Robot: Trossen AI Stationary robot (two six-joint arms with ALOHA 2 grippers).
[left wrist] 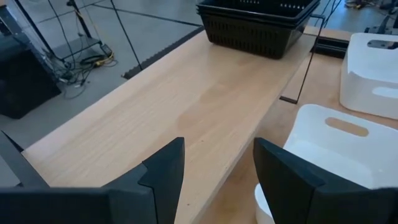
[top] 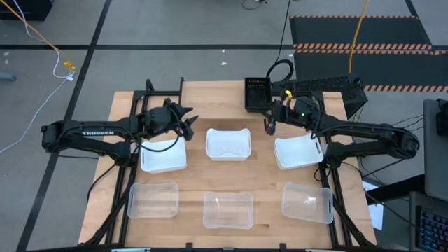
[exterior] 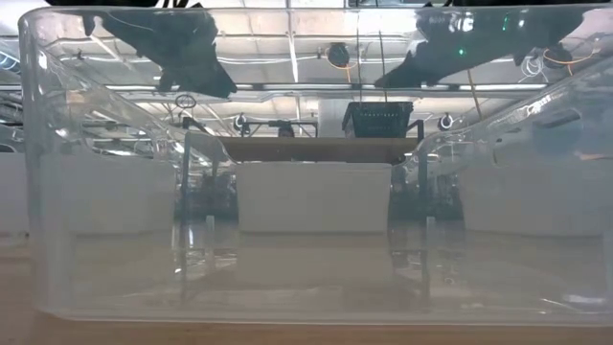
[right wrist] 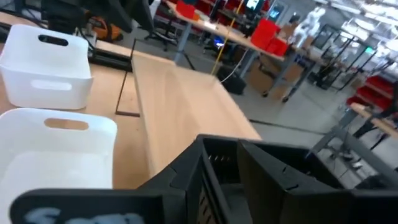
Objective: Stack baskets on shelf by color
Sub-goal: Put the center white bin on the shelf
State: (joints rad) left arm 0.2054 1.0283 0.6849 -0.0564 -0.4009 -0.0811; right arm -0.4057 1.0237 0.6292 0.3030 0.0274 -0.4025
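Right up against the low camera stood a clear basket (exterior: pixel 306 172), so close that its see-through wall filled almost the whole picture. It was the middle one (top: pixel 228 210) of three clear baskets lined up along the near edge of the desk (top: pixel 196 98). The other two sat to its sides, one on the left (top: pixel 153 200) and one on the right (top: pixel 307 202).

Behind that row stood three white baskets: left (top: pixel 164 155), middle (top: pixel 228 144) and right (top: pixel 299 152).

The shelf (top: pixel 210 98) ran along the far side of the desk. On its right end sat a stack of black slatted baskets (top: pixel 257 93). How many were in the stack could not be told. The rest of the shelf top was bare wood.

The left gripper (top: pixel 187 119) hung above the near edge of the shelf, just past the left white basket. Its two dark fingers (left wrist: pixel 163 171) stood apart with nothing between them.

The right gripper (top: pixel 269 123) hung just in front of the black baskets, near the far edge of the right white basket. Its fingers (right wrist: pixel 205 168) had a narrow gap between them, and the black baskets showed through that gap. I could not tell if it was holding anything.
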